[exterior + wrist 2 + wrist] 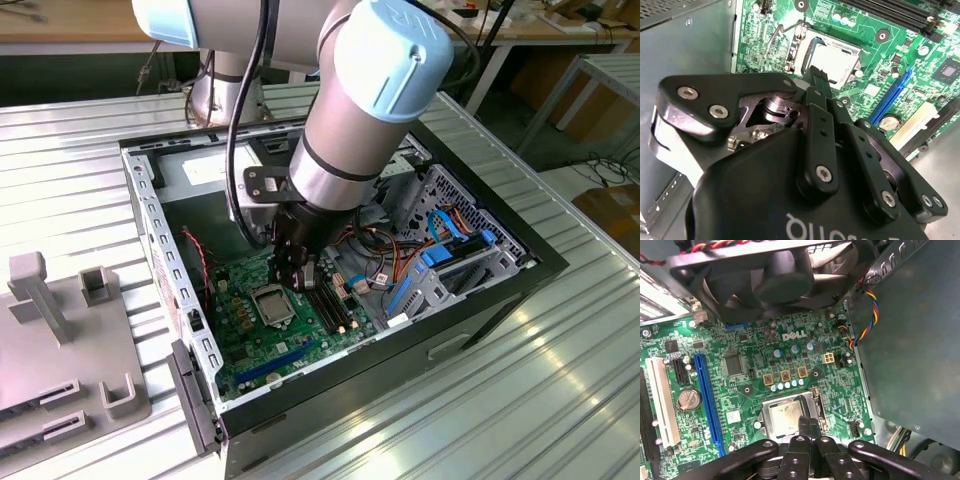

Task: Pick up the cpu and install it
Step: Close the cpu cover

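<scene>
Our end effector [806,426] hangs inside the open case [500,290], fingers pressed together and gripping nothing we can make out. In the first wrist view its tips sit just at the 6 o'clock edge of the socket [790,415]. The cpu [785,414] lies flat in that socket, its dull metal top showing, on the green board [740,385]; the second wrist view shows it [834,59] just past the fingertips. We judge the chip already placed, with latching still to be done. Any further move calls for a light, level touch, since the frame's lever [774,36] looks unlatched.
</scene>
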